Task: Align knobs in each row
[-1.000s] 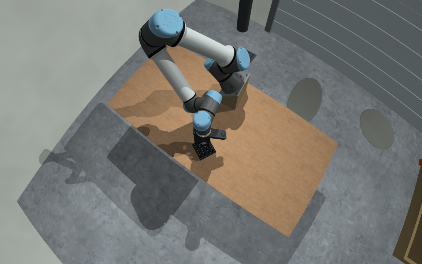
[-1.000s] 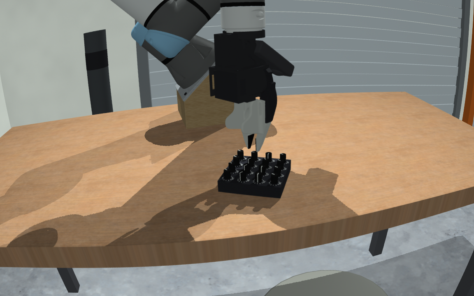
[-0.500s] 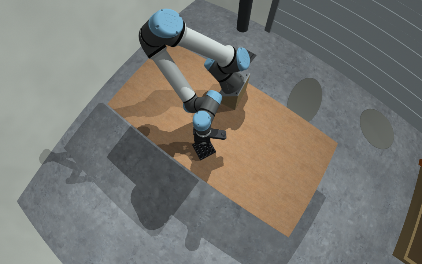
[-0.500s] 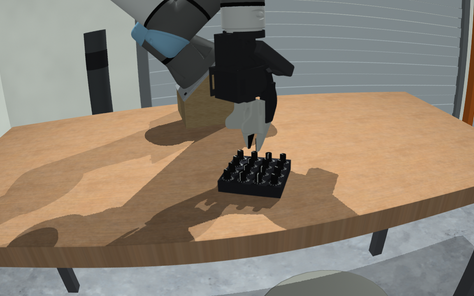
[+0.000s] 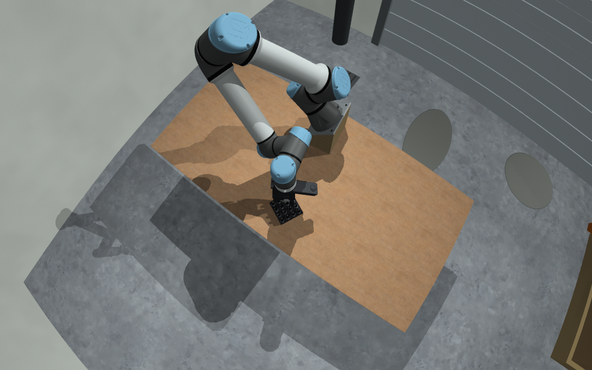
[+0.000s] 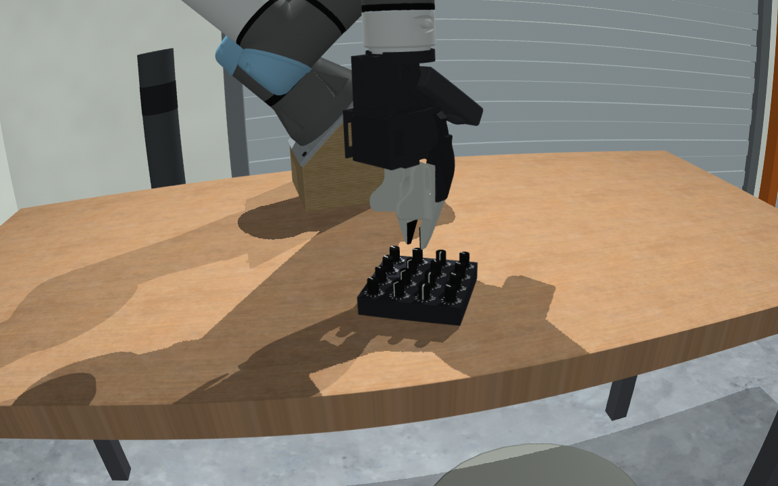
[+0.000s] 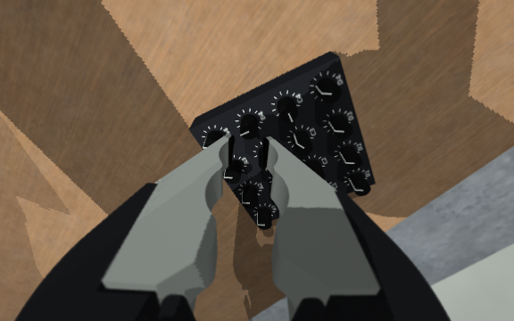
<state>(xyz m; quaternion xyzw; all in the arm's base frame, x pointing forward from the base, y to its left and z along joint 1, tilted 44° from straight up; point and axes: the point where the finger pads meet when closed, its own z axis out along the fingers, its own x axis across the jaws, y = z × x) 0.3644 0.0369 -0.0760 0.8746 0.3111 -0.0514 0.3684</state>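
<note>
Hard-edged shadows; bright warm tabletop; crisp focus

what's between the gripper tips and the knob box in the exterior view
Nothing visible: in the exterior view, only a small open gap separates the gripper from the knobs on the box.

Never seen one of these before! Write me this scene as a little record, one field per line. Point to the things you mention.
Machine: one arm
Claw [image 5: 285,200] [image 6: 416,244] [image 7: 248,138]: slightly open, nothing between its fingertips
Claw position: above the knob box
Knob box [image 5: 286,211] [image 6: 410,310] [image 7: 270,125]: black, on the table
Knobs: sixteen, four by four
Knob markings: letters, numbers and pale tick marks
Table [image 5: 381,220] [image 6: 591,241] [image 7: 150,27]: wood-coloured top
Row A readings: partly hidden in the wrist view
</note>
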